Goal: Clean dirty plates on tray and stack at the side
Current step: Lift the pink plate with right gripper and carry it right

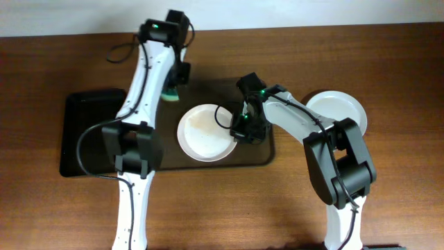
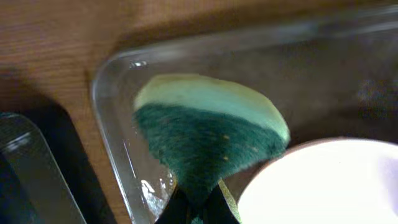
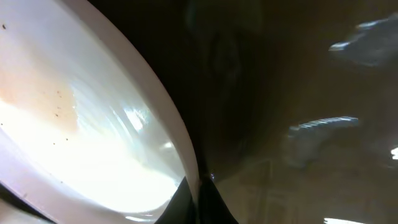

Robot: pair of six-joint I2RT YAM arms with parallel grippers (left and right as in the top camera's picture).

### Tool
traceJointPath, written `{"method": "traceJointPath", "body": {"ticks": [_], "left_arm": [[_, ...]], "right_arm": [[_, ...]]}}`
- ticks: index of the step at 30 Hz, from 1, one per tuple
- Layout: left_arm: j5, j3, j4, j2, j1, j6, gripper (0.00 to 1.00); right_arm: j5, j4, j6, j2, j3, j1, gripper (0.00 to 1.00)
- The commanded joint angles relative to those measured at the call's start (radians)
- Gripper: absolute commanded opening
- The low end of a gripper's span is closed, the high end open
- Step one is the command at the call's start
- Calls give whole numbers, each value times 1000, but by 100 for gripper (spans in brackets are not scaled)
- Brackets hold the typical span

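Observation:
A white plate (image 1: 205, 132) with a faint brown smear lies on the brown tray (image 1: 265, 156). My right gripper (image 1: 240, 130) is shut on the plate's right rim; the right wrist view shows the rim (image 3: 177, 134) pinched between the dark fingers (image 3: 214, 208), and brown specks on the plate (image 3: 56, 112). My left gripper (image 1: 173, 89) is shut on a green and yellow sponge (image 1: 171, 95) over the tray's back left corner, just beyond the plate. In the left wrist view the sponge (image 2: 208, 134) hangs beside the plate (image 2: 323, 186). A second white plate (image 1: 338, 111) rests on the table to the right of the tray.
A smaller black tray (image 1: 90, 132) lies left of the brown tray, and its edge (image 2: 25, 174) also shows in the left wrist view. Wooden tabletop (image 1: 388, 69) surrounds everything. Both arms reach in from the near edge.

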Motion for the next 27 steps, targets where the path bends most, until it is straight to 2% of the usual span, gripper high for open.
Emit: {"method": "traceJointPath", "body": {"ticks": [1,6,9,15,27], "left_arm": [[134,13,9,-5,41,-16,1],[175,1,20,-5,65,-16,1],[175,1,25,-5,64,-16,1],[175,1,25,-5,64,-16,1],[175,1,26,-5,64,-16,1]], "right_arm": [[201,-26,-43,-154,7,-1,4],[724,-64,-114,-380,7,81,4],[1069,-101,-175,-385,7,206,4],[1555,-114,-155,-356,7,380,4],[1867,-108,-156,-356,7,497,4]]}}
